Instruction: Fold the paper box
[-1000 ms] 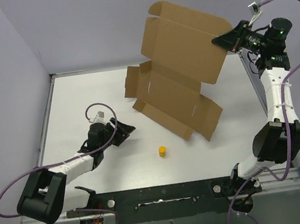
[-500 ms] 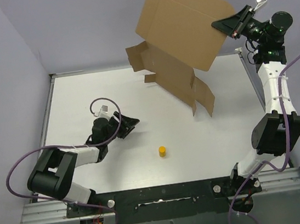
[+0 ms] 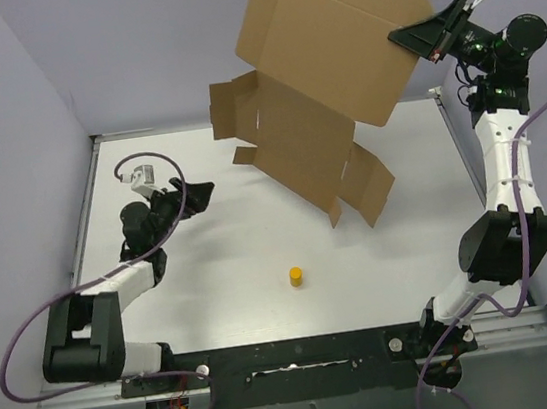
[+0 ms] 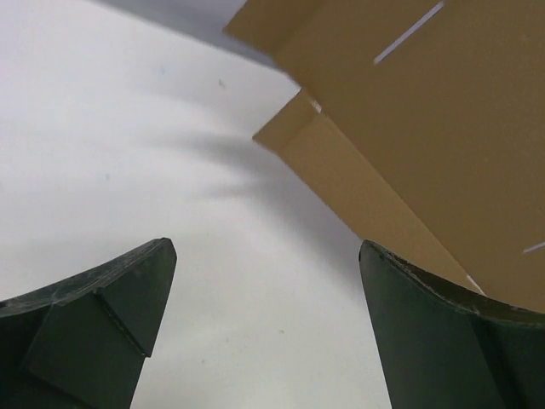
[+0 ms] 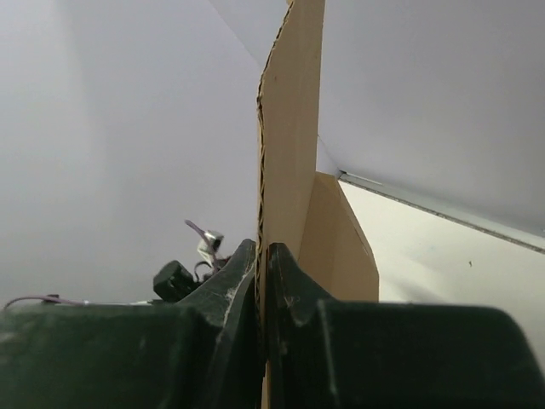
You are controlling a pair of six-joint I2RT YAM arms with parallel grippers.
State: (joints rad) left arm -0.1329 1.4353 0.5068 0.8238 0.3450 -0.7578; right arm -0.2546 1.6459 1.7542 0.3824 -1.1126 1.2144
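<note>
**Q:** How were the grippers set?

**A:** The right gripper (image 3: 409,37) was clamped on the right edge of the paper box (image 3: 324,52). The left gripper (image 4: 266,249) had its jaws wide apart, with nothing between them.

**Q:** Where was each, going by the yellow cylinder (image 3: 295,277)?

**A:** The unfolded brown box hung tilted, beyond and above the cylinder. Whether its lowest flap touched the white table (image 3: 216,303) could not be told. The left gripper sat low, left of the cylinder and farther back, apart from the box.

White table (image 3: 216,303), lilac walls (image 3: 134,61) on seemingly three sides.
</note>
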